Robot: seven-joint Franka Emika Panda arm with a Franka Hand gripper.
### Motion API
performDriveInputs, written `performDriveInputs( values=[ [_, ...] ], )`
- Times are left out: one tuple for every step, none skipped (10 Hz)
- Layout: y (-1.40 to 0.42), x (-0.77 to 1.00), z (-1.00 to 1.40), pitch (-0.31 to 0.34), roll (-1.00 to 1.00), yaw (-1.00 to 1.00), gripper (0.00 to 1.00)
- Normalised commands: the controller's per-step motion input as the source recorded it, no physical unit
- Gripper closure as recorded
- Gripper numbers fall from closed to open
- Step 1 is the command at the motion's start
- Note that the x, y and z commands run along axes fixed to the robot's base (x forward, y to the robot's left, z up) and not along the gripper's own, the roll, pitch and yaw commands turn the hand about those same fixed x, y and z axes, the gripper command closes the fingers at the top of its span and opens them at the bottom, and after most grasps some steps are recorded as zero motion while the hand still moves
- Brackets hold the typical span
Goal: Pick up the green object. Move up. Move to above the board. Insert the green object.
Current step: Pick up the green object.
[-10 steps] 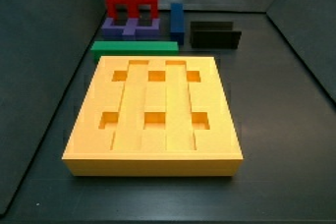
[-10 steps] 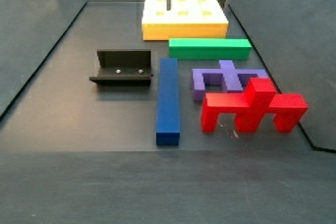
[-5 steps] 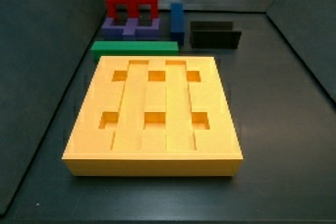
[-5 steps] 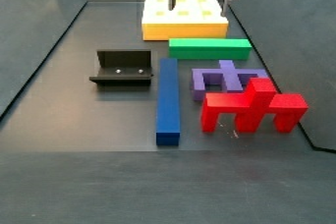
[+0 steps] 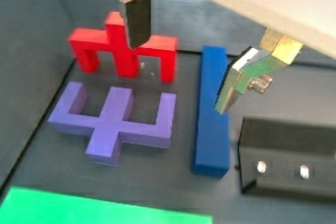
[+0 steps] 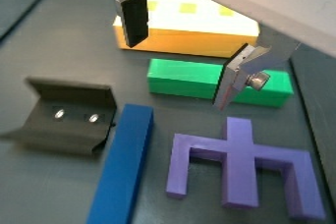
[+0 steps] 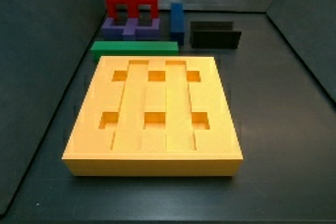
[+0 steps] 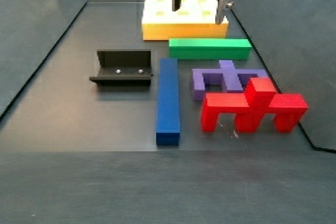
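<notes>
On my feed the tool (image 6: 178, 41) shows as two flat silver plates, each carrying a dark rectangular pad on its inner face. In a wrist view one finger (image 5: 133, 10) is a narrow bright strip with its black pad facing me; its partner (image 5: 250, 74) is a wider, bent piece of brushed metal with a small round screw head near its base. I see the same screw on the plate (image 6: 242, 74) in both wrist views. A pale, off-white housing edge crosses the corner behind the fingers. In a side view the tool (image 8: 197, 2) appears only as two thin grey prongs beneath a white block, hanging over the far end of the table.
</notes>
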Motion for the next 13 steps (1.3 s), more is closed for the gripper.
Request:
performDriveInputs(
  values=[
    [-0.26, 0.0, -0.15, 0.0, 0.0, -0.93, 0.0],
    [-0.26, 0.0, -0.15, 0.0, 0.0, -0.93, 0.0],
    [-0.24, 0.0, -0.26, -0.066, 0.0, -0.95, 0.0],
    [-0.24, 0.0, -0.27, -0.076, 0.0, -0.95, 0.0],
    [-0.24, 0.0, -0.26, -0.063, 0.0, -0.94, 0.0],
    [-0.24, 0.0, -0.29, -0.083, 0.0, -0.94, 0.0],
    [-0.25, 0.0, -0.29, -0.083, 0.0, -0.94, 0.0],
    [-0.25, 0.0, -0.27, -0.064, 0.0, -0.94, 0.0],
    [-0.27, 0.0, -0.24, -0.039, 0.0, -0.94, 0.0],
    [-0.28, 0.0, -0.26, -0.049, 0.0, -0.92, 0.0],
    [-0.29, 0.0, -0.28, -0.024, 0.0, -0.9, 0.0],
    [-0.33, 0.0, -0.32, -0.027, -0.01, -0.81, 0.0],
    [-0.24, -0.35, -0.39, -0.074, -0.07, -0.36, 0.0]
  ],
)
